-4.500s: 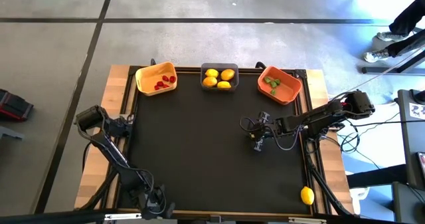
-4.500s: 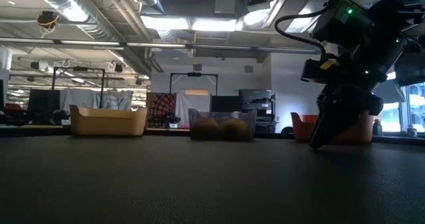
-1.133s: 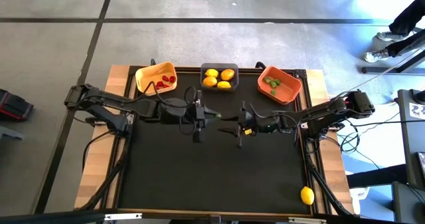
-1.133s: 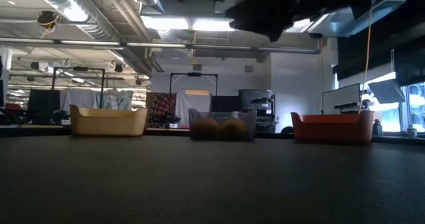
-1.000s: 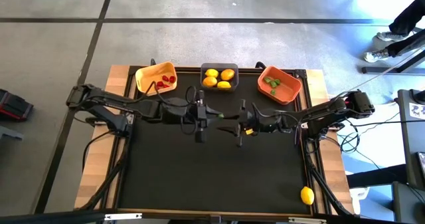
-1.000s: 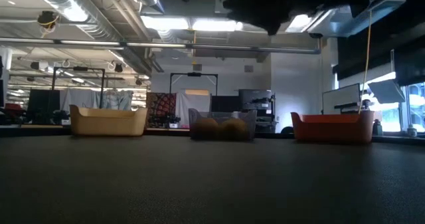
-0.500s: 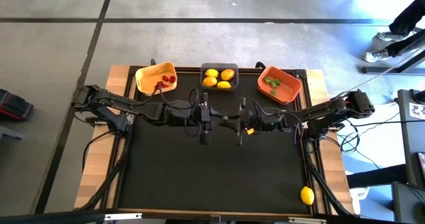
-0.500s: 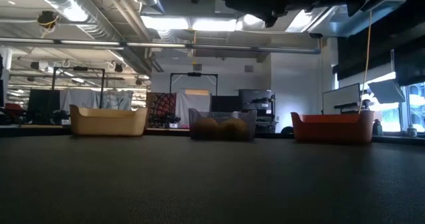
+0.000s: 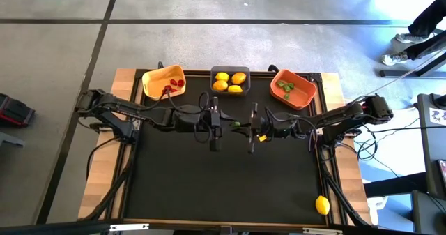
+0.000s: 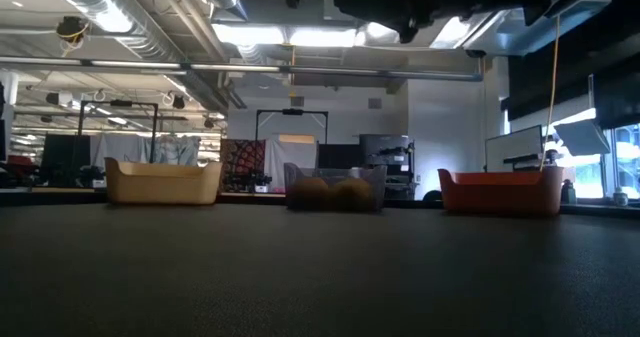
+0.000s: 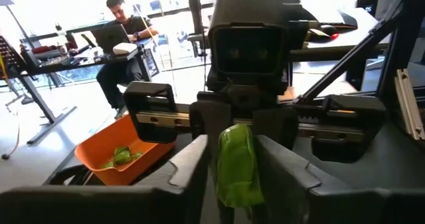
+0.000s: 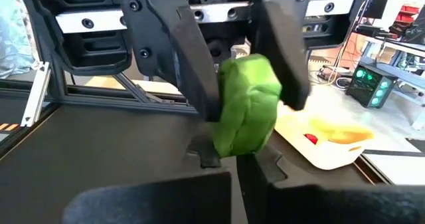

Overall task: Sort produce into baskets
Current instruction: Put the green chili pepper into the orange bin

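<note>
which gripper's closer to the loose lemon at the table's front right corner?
Right. The right gripper is mid-table, diagonally across from the lemon; the left gripper sits just beyond, farther away.

Setting: open-plan robotics lab or workshop. Exposed ceiling ducts (image 10: 150, 22), strip lights (image 10: 290, 35). Polished concrete floor (image 9: 209, 40). Wood-edged work table (image 9: 104, 186), black mat. Desks beyond, person (image 11: 123, 31) seated at laptop. Monitors (image 10: 385, 152), equipment racks along back wall.
</note>
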Controlling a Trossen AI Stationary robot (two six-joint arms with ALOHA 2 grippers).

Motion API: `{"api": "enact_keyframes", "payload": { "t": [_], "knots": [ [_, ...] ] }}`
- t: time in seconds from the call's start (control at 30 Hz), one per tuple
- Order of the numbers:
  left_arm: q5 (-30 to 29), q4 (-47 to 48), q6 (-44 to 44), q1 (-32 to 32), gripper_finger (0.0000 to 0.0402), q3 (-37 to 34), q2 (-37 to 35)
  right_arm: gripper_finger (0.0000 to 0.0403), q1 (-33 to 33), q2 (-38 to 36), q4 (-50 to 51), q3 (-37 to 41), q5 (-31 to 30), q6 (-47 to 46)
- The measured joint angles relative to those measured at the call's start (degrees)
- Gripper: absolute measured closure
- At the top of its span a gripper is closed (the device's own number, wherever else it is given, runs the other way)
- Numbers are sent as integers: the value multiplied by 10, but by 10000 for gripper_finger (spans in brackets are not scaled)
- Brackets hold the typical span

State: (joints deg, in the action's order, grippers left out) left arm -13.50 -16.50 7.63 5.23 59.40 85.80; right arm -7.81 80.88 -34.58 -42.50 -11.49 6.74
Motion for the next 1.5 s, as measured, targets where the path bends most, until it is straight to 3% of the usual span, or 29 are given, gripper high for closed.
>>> {"api": "enact_keyframes", "payload": {
  "t": [0.23,0.57,0.7,1.0,1.13,1.4,1.5],
  "knots": [
    [-5,84,8,3,230,0,-34,401,-1,-21,40,1,-35,-3],
    [-4,103,10,-4,238,0,-49,403,-1,-40,59,0,-43,-4],
    [-9,170,-4,-9,246,0,-52,403,-1,-39,103,0,-87,-5],
    [-15,398,-94,-8,249,0,-62,400,8,-39,220,0,-109,-74],
    [-21,512,-168,-8,249,0,-78,366,26,-38,264,0,-110,-109],
    [-51,751,-341,-21,249,0,-106,234,51,-11,291,0,-110,-131],
    [-52,778,-365,-25,249,-14,-106,193,53,0,290,0,-107,-132]
  ]
}}
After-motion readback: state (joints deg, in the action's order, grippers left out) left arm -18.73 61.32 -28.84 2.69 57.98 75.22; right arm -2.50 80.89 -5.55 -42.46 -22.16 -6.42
